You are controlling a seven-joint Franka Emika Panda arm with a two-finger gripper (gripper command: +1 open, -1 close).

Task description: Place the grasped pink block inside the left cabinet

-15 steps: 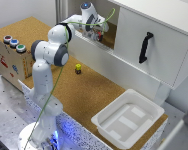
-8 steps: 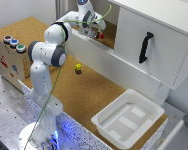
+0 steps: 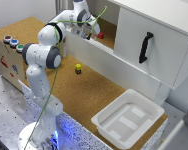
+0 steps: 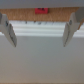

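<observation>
The pink block (image 3: 100,35) lies on the cork-brown floor of the left cabinet (image 3: 111,29), just behind its low white front edge. My gripper (image 3: 88,34) hangs at the cabinet's opening, a little to the exterior view's left of the block and not touching it. In the wrist view the fingers (image 4: 8,30) stand wide apart and my gripper (image 4: 39,43) is open with nothing between them. The pink block (image 4: 41,10) sits beyond the fingertips on the cork floor, past the white edge.
A white door with a black handle (image 3: 145,47) closes the section to the exterior view's right. A small yellow block with a dark base (image 3: 78,68) sits on the cork table. A white tray (image 3: 128,120) stands front right. A box with coloured buttons (image 3: 11,41) is at left.
The gripper has shifted slightly back from the cabinet toward the exterior view's left. The pink block now shows apart from the fingers, resting on the cabinet floor.
</observation>
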